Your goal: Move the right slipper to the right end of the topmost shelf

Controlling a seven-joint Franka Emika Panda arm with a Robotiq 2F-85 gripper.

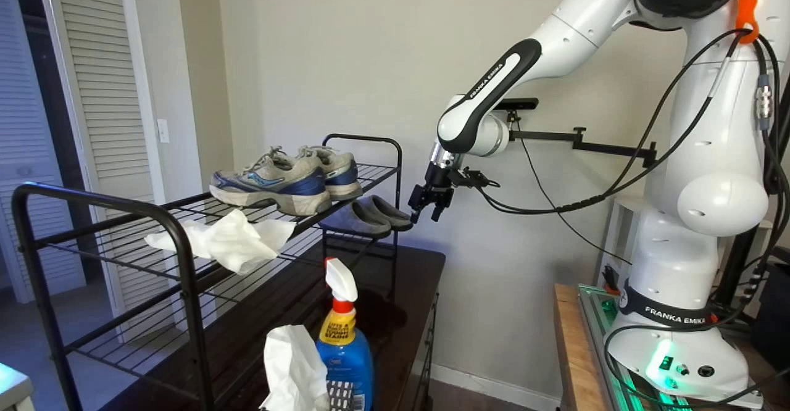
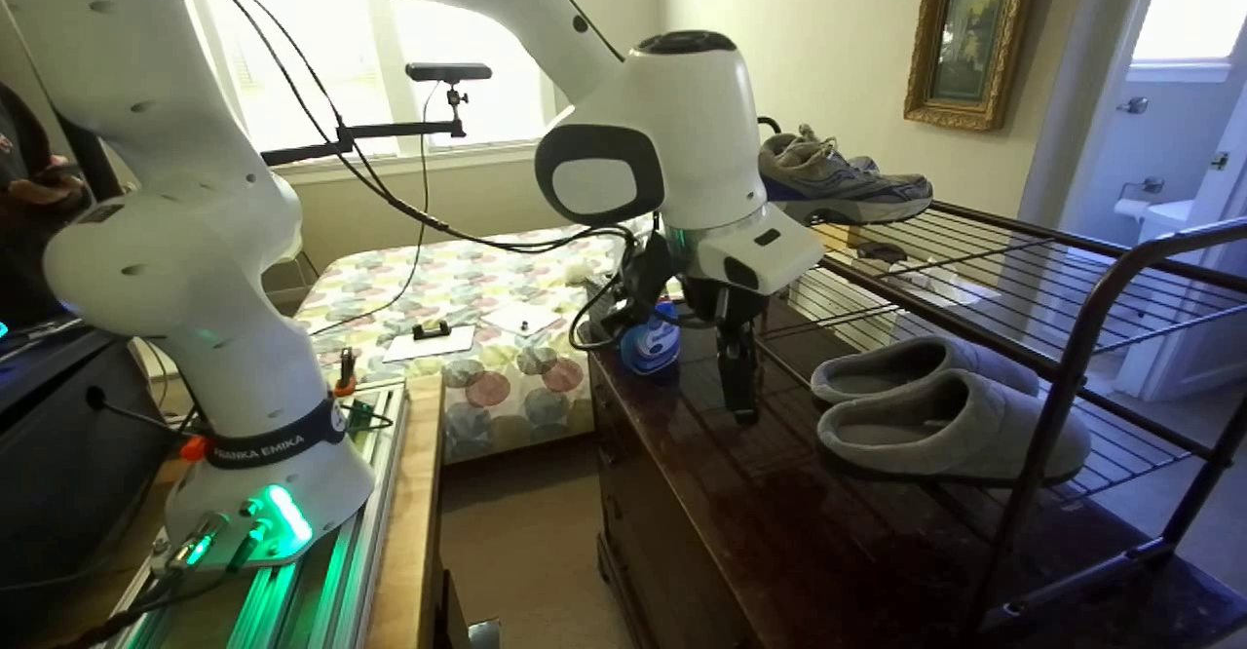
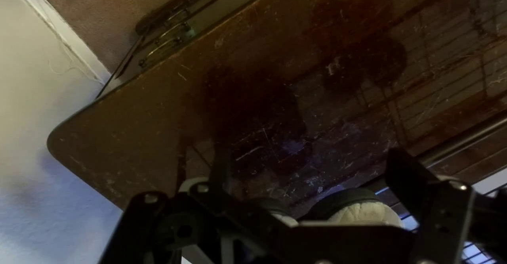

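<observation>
The wrist view shows the hand (image 3: 309,161) above the counter (image 3: 130,137), its two fingers (image 3: 408,173) standing apart. In both exterior views the right slipper (image 2: 940,449) sits on the lower tier (image 2: 1145,425) of the rack (image 2: 1070,362), its open heel facing the hand, just beside the left slipper (image 2: 979,355) and near the hand but apart from it. The top shelf (image 2: 935,315) carries the sneakers (image 1: 271,182) and, in an exterior view, a crumpled white tissue (image 1: 237,241). A bottle (image 1: 345,358) (blue, with a red and white spray head) stands upright on the counter; what is inside it, and how full it is, cannot be told.
</observation>
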